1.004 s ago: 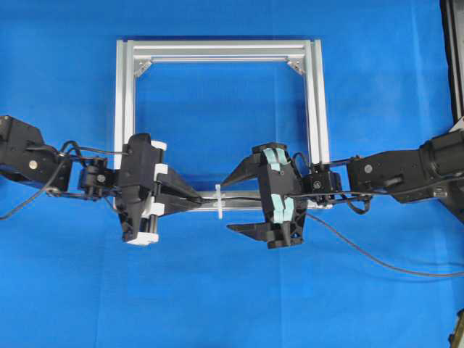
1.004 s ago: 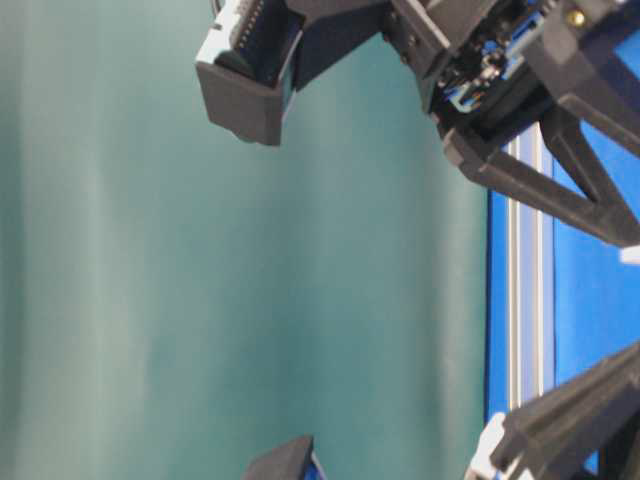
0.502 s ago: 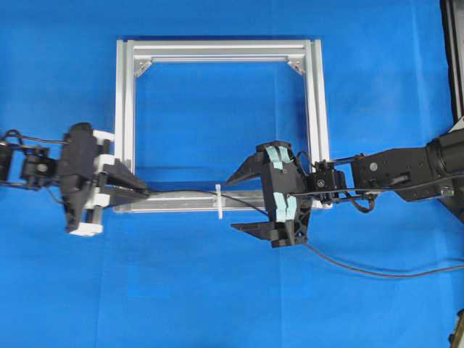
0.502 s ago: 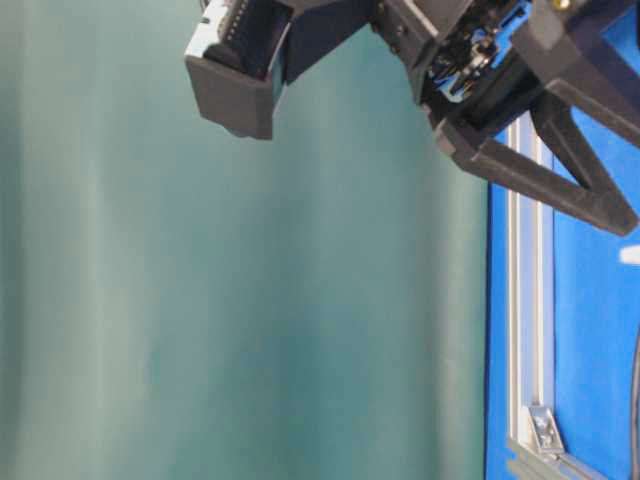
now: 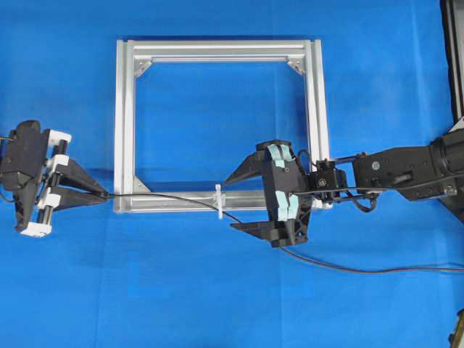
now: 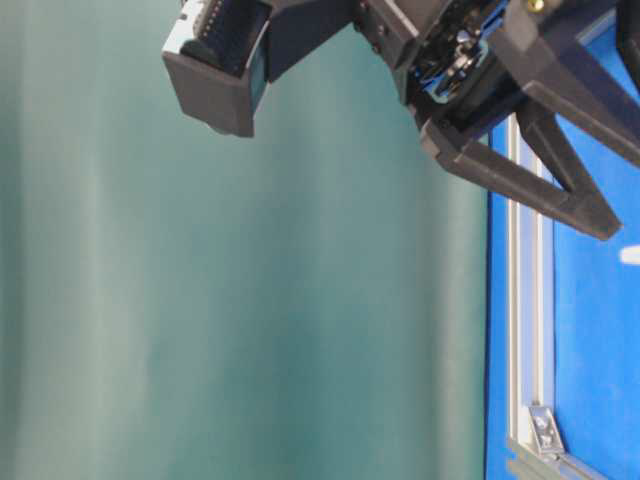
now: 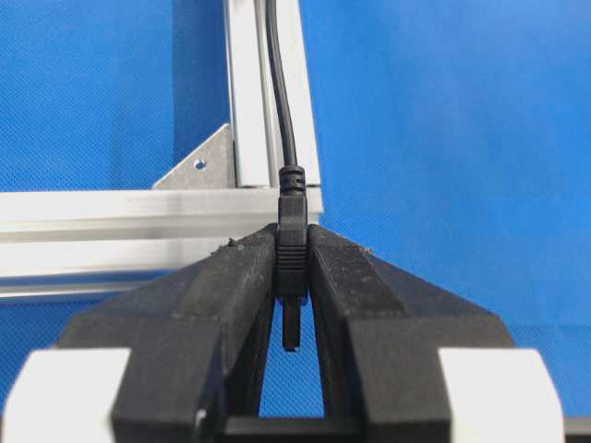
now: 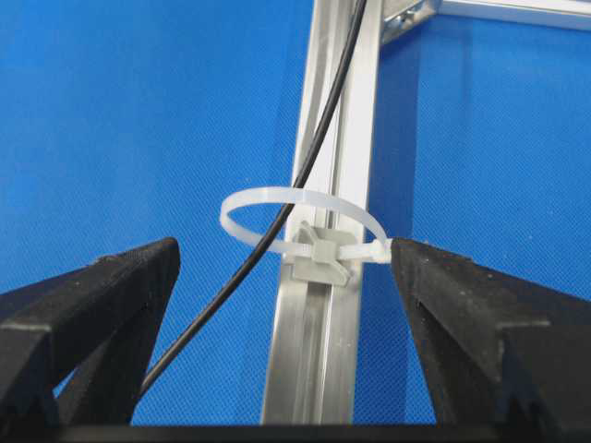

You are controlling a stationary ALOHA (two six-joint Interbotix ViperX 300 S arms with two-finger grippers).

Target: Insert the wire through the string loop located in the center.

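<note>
My wire [image 8: 305,175] passes through the string loop [image 8: 277,198], which stands on the near rail of the aluminium frame [image 5: 217,51]; from there it runs along that rail to the left gripper [image 5: 101,194]. That gripper sits just off the frame's lower left corner, jaws clamped tight on the plug [image 7: 292,245]. The right gripper [image 5: 243,201] hangs spread wide just right of the loop, holding nothing. I judge the threading done, with only drawing slack left. I'd pull level and in line with the rail, so the cable slides without tugging the tie sideways. The table-level view shows little, so I can't judge heights.
</note>
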